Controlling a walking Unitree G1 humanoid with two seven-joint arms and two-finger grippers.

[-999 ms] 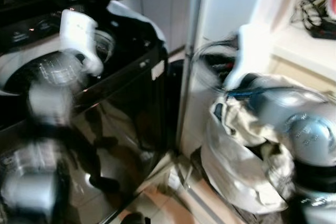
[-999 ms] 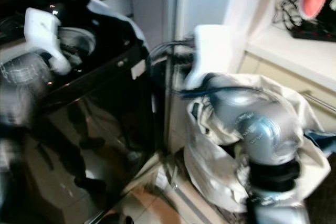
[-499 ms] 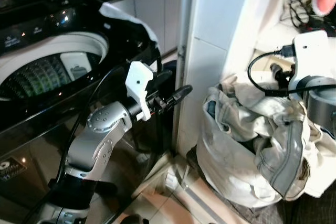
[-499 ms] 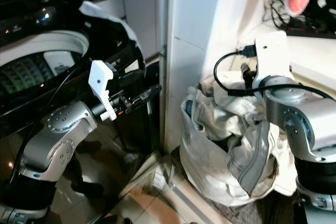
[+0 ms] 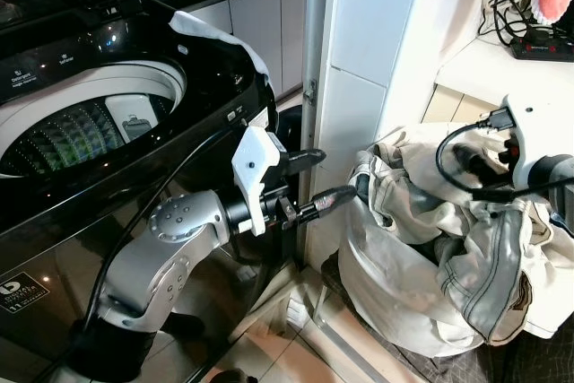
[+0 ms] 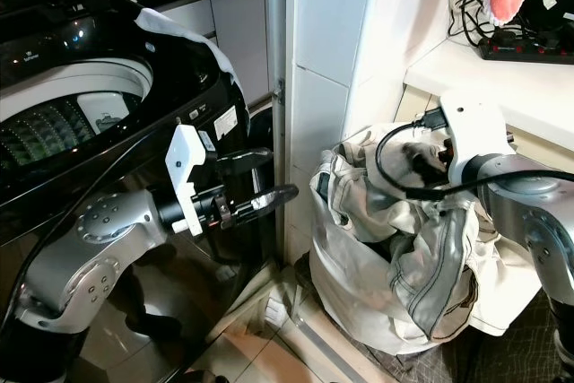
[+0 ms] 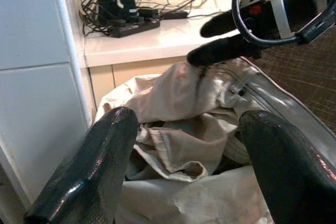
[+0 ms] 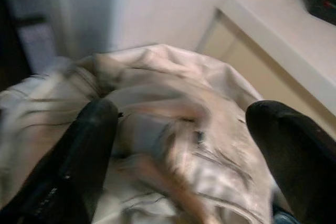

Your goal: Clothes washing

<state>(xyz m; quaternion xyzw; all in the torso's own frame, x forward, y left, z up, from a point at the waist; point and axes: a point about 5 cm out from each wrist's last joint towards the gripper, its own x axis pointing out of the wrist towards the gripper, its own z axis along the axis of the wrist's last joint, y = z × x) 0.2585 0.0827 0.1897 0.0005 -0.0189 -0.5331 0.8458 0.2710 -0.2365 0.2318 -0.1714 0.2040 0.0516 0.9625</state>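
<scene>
A heap of beige clothes [image 5: 421,248] sits in a bag on the floor, right of the open washing machine [image 5: 81,132]. The right gripper [image 8: 184,156], fingers apart, hovers directly above it and nearer; the left gripper [image 5: 314,181], also spread, points toward it.

home laundry corner | top-load washer [image 5: 90,132] | clothes-filled bag [image 5: 404,284] | tiled floor [image 5: 296,356]
</scene>
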